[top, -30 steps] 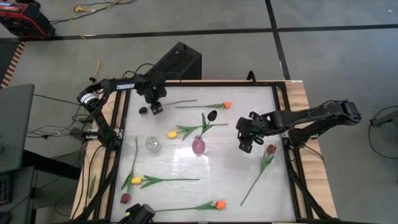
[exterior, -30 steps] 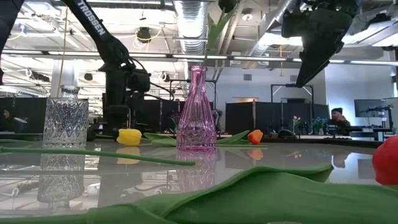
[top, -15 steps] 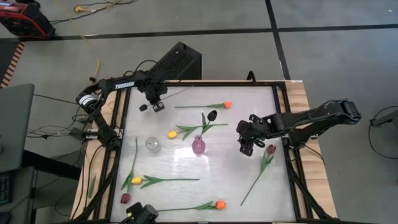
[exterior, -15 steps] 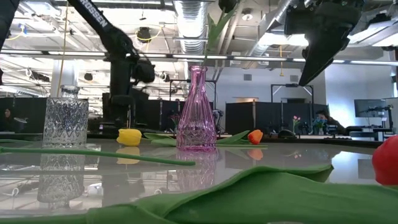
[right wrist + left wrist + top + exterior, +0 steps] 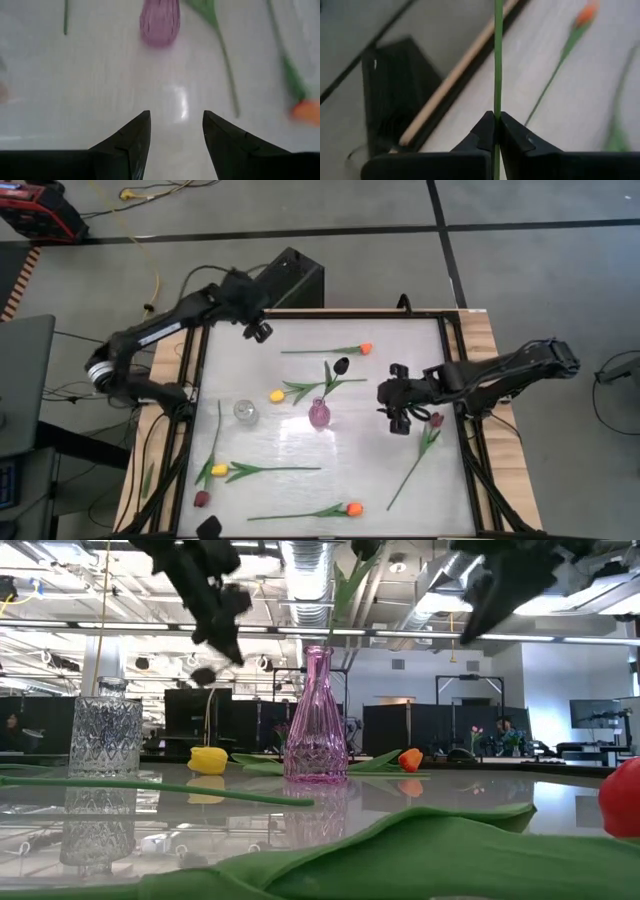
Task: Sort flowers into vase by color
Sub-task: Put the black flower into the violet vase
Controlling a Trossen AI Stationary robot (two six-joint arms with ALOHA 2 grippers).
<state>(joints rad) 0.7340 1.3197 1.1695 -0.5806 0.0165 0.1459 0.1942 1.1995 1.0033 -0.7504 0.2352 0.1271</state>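
In the last second the left gripper [image 5: 496, 131], fingers pinched on a green flower stem [image 5: 497, 60], had lifted it toward the surface's [image 5: 300, 435] far-left corner for sorting, while the right gripper [image 5: 172, 132], fingers spread and empty, had edged upward.

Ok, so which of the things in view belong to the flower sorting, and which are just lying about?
Part of the job:
loose tulips
pink vase
clear vase
stem clamped in the left gripper
right gripper, open

Just lying about:
black box behind the table
yellow cable on the floor
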